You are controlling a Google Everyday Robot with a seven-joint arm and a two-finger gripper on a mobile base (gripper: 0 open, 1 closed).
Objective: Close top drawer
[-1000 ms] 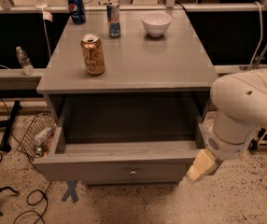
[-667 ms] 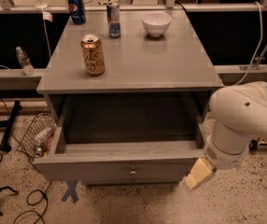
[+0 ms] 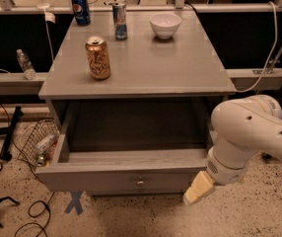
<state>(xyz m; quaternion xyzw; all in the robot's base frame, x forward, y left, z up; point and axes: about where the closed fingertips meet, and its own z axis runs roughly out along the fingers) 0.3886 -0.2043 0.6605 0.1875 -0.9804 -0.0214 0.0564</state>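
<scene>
The top drawer [image 3: 126,177] of the grey cabinet [image 3: 141,68] is pulled far out toward me, and it looks empty inside. Its small round metal knob [image 3: 140,183] sits mid-front. My gripper [image 3: 198,189] hangs low at the drawer front's right end, right of the knob, its cream fingertips pointing down-left. The white arm [image 3: 254,137] rises behind it on the right and hides the drawer's right front corner. The lower drawers are hidden behind the open drawer front.
On the cabinet top stand a tan can [image 3: 98,58], a blue can [image 3: 81,8], a slim can [image 3: 120,20] and a white bowl [image 3: 165,24]. A wire basket [image 3: 37,143] with trash, cables and a plastic bottle [image 3: 25,64] lie left. A blue tape cross [image 3: 75,202] marks the floor.
My arm and gripper have shifted slightly down and to the left, toward the drawer front's right end. The drawer has stayed open.
</scene>
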